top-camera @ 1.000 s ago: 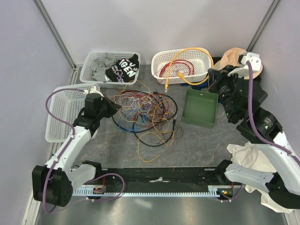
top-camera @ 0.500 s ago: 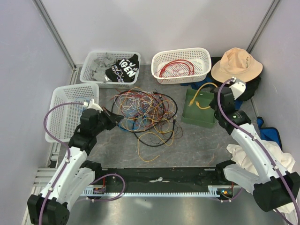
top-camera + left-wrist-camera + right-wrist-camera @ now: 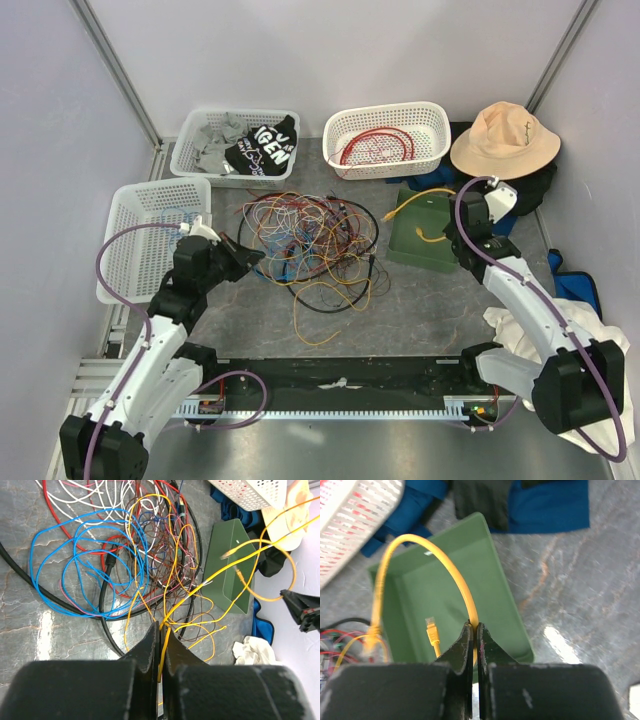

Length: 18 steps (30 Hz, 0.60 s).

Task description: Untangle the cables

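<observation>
The cables lie in a loose tangled heap of black, red, yellow, blue and white wires mid-table; the heap also shows in the left wrist view. My left gripper is at the heap's left edge, shut on a thin yellow wire that leads up into the tangle. My right gripper is shut on a thicker yellow cable and holds it over the green tray. One plug hangs inside the tray. A red coil lies in the back white basket.
A basket of clothes stands at the back left and a white basket on the left. A tan hat sits back right on dark cloth. A white cloth and a blue cloth lie by the right arm.
My right gripper has carried the yellow cable from high in the air down over the green tray. My left arm has shifted slightly toward the heap.
</observation>
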Motion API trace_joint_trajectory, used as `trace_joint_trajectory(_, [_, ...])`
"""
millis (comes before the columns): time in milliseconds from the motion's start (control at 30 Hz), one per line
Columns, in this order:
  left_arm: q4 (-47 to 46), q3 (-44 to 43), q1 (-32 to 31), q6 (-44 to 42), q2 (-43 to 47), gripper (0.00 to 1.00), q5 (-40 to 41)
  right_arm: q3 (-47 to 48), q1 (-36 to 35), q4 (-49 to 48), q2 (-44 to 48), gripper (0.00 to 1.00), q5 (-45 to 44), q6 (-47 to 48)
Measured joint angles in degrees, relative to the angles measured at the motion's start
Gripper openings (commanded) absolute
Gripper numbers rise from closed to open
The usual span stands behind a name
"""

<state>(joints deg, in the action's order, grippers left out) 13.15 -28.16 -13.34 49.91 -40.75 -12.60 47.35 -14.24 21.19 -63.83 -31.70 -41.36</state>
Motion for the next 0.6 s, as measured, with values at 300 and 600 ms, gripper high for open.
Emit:
trace_joint_trajectory(300, [-0.02, 0.50, 0.00, 0.37, -0.22, 0.02, 0.00, -4.22, 1.16, -0.72, 0.96, 0.00, -0.13, -0.42])
trace_joint_trajectory(600, [-0.52, 1.11, 0.00, 0.59, -0.92, 0.02, 0.02, -7.30, 1.77, -0.63, 11.76, 0.00, -0.37, -0.35])
